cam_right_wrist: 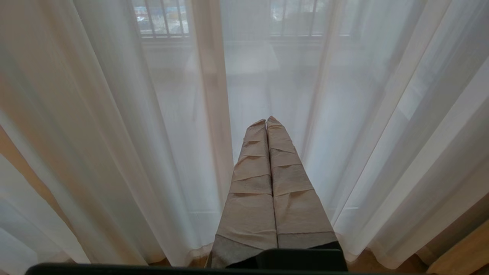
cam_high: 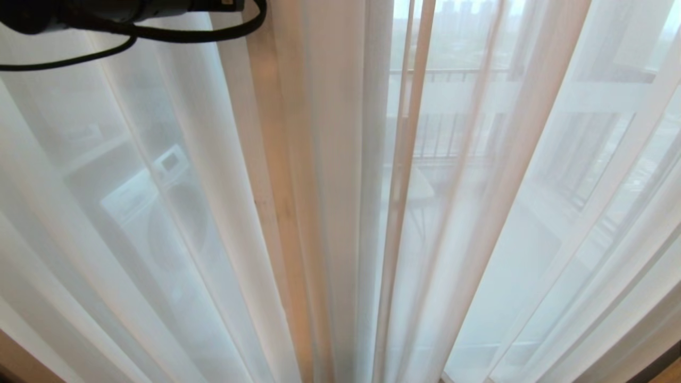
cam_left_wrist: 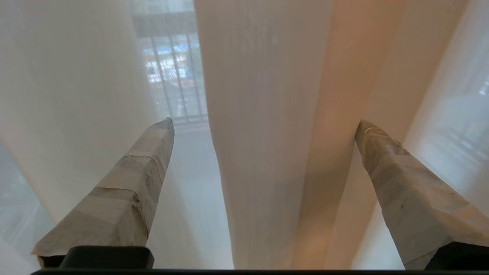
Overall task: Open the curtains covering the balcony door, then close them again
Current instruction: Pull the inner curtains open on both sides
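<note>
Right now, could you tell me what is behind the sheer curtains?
Through the sheer curtains, a white appliance shows at left and a balcony railing further right. Details behind the thicker middle folds stay hidden.

The curtains (cam_high: 330,213) hang as see-through white sheers in long vertical pleats, with a warmer peach-beige fold near the middle. Through them, toward two o'clock, a railing (cam_high: 452,133) shows as dark upright bars. At eleven o'clock, black cables (cam_high: 159,34). The fingers (cam_right_wrist: 271,183) wear pale tan tape in overlapping bands.
</note>
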